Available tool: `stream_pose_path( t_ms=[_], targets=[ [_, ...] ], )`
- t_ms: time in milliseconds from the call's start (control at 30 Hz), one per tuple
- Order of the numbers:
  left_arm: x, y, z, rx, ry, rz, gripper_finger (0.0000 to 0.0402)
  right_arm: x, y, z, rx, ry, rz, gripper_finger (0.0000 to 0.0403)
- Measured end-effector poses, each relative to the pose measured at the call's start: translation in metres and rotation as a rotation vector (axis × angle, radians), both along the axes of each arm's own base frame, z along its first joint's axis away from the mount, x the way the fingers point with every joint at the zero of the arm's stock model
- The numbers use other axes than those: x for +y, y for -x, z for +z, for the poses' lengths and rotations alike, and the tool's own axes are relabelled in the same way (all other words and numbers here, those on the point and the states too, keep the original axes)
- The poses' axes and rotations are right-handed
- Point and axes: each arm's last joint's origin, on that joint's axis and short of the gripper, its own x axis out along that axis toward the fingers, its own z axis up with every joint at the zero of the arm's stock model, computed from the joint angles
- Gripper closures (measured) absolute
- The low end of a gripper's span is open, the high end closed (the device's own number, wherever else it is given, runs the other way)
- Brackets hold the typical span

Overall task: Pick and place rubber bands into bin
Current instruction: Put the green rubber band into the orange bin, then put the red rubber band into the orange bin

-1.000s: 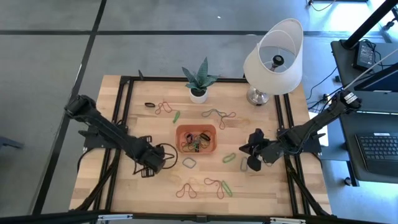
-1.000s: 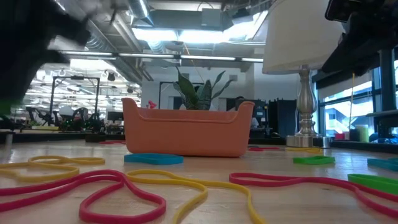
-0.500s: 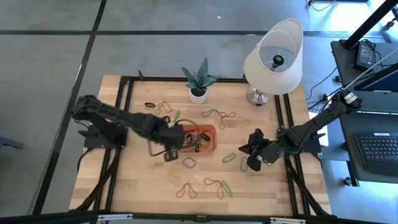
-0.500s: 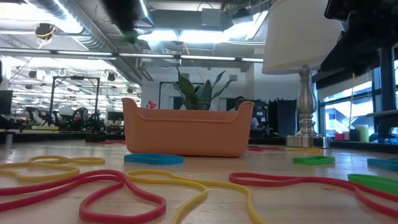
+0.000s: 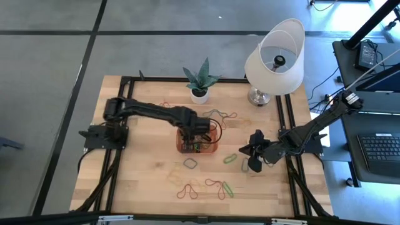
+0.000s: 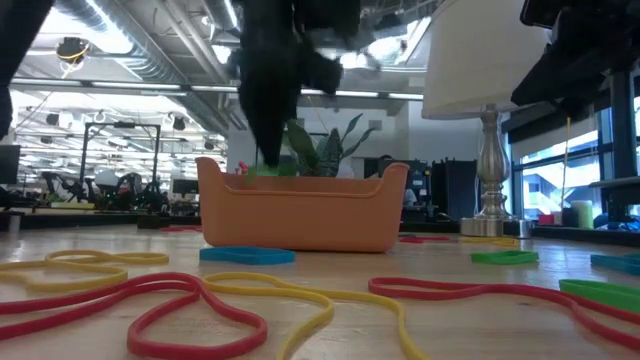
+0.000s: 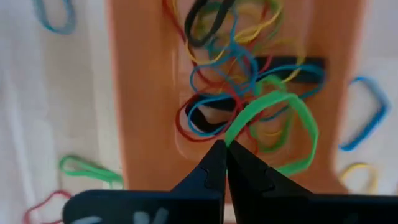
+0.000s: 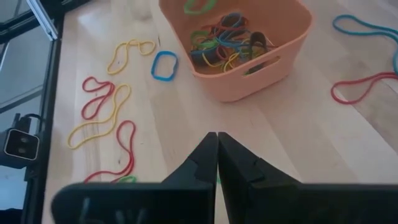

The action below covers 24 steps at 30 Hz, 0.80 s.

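Left gripper point(image 7: 222, 149) pinches green rubber band point(image 7: 273, 134) over bin point(image 7: 140, 93) (no legible writing).

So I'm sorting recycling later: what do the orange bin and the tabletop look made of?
The bin looks like moulded plastic with a matte finish: one even orange colour, rounded corners, a cut-out handle slot in the wall. The tabletop looks like pale wood, lightly sealed: grain lines and plank seams show. Whether it is solid wood or veneer, the views leave open.
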Motion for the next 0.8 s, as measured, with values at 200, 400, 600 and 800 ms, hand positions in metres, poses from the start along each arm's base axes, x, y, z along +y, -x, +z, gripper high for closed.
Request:
stream_pose_path(
  t_ms=[200, 400, 600, 800],
  targets=[
    [0.017, -0.009, -0.037, 0.096, 0.053, 0.016, 0.0398, 0.0, 0.0, 0.0, -0.002, -0.003, 0.002, 0.0386],
    [0.02, -0.012, -0.048, 0.119, 0.059, 0.042, 0.0382, 0.001, 0.0, 0.0, 0.006, -0.016, 0.02, 0.0386],
    [0.02, -0.012, -0.048, 0.118, 0.06, 0.086, 0.0328, 0.001, 0.0, 0.0, 0.008, 0.006, 0.035, 0.0386],
    [0.02, -0.011, -0.043, 0.104, 0.061, 0.112, 0.028, 0.001, 0.0, 0.0, 0.009, 0.025, 0.048, 0.0386]
  ],
)
